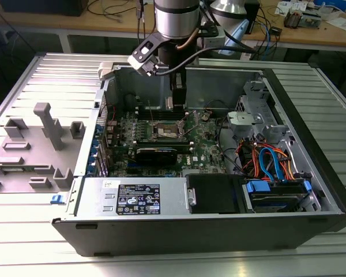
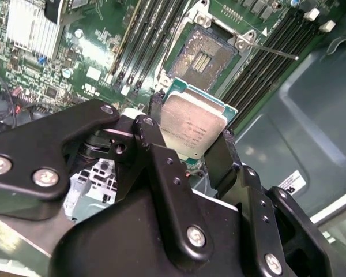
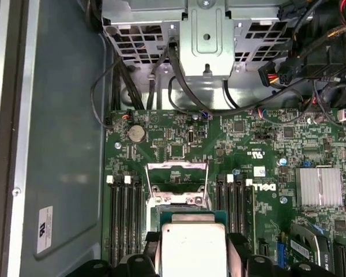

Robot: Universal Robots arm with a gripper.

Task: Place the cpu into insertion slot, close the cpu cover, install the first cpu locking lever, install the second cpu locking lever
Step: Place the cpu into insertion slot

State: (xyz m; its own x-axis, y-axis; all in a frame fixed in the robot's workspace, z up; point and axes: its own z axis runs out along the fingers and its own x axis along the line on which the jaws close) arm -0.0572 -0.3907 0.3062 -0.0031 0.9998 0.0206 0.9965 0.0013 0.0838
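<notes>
Step one, cpu placement: the gripper (image 2: pixel 191 130), closed on opposite edges of the cpu (image 2: pixel 190 114), held it near but clear of the open insertion slot (image 2: pixel 203 55), so seating would seemingly demand squaring it to that slot.

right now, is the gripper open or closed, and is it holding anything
Gripper: closed on the cpu, which is gripped by its edges and held clear of the open insertion slot, not yet seated.
</notes>
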